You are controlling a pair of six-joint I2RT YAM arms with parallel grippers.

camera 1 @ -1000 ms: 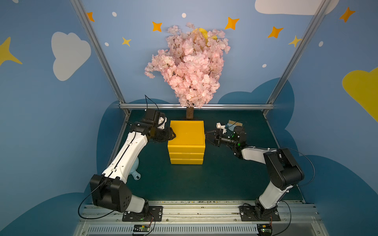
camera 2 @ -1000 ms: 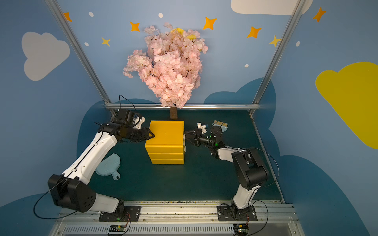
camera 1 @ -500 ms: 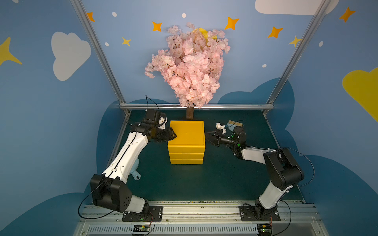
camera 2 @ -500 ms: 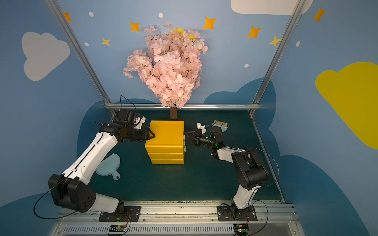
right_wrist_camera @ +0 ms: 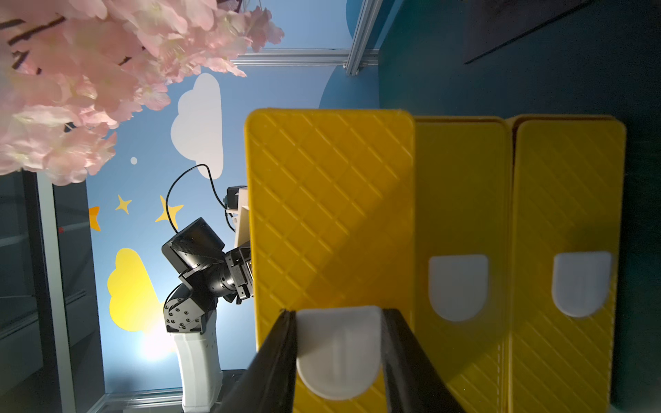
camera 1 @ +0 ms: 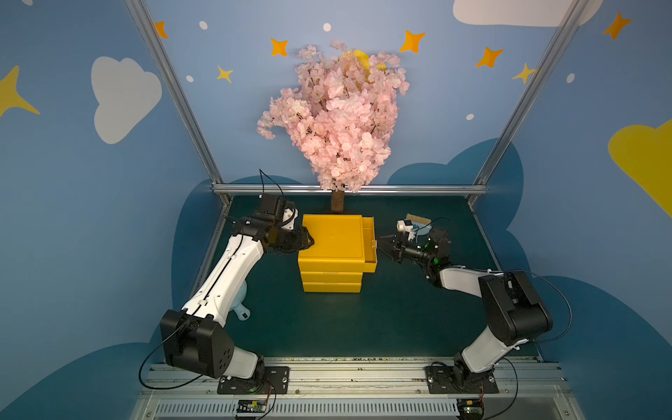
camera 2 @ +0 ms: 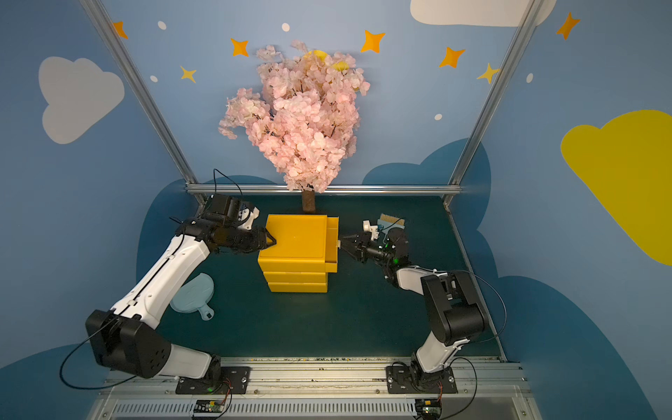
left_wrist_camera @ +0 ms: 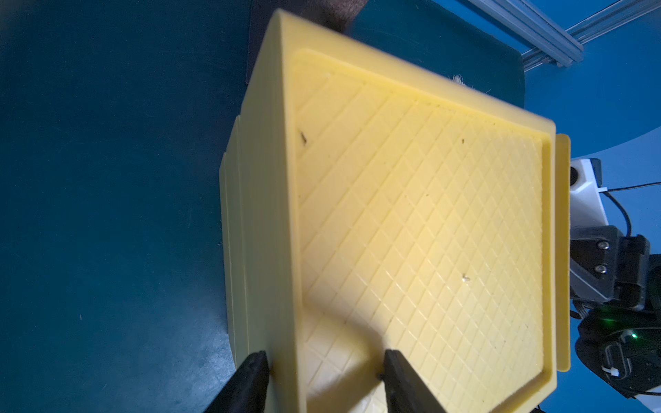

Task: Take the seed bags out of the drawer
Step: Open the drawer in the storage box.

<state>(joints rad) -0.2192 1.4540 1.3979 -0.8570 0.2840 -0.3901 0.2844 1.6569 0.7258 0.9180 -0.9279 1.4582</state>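
A yellow three-drawer cabinet (camera 1: pixel 332 236) (camera 2: pixel 296 236) stands mid-table. Its top drawer (camera 1: pixel 369 236) (camera 2: pixel 332 236) juts a little way out to the right. My right gripper (right_wrist_camera: pixel 338 311) (camera 1: pixel 380 242) is shut on that drawer's white handle (right_wrist_camera: pixel 338 352), one finger on each side. My left gripper (left_wrist_camera: pixel 325 353) (camera 1: pixel 307 242) holds the cabinet's top left edge, with one finger against the side wall and the other on the ribbed top. The seed bags are hidden; the narrow open strip of the drawer shows only yellow.
A pale blue brush (camera 1: pixel 418 222) with tan bristles lies behind the right wrist. A light blue dustpan (camera 2: pixel 192 296) sits under the left arm. The pink blossom tree (camera 1: pixel 336 120) rises right behind the cabinet. The two lower drawers (right_wrist_camera: pixel 568 250) are closed.
The right gripper's jaws have narrowed onto the handle and drawn back to the right, and the top drawer has slid out a little. The left arm has barely moved.
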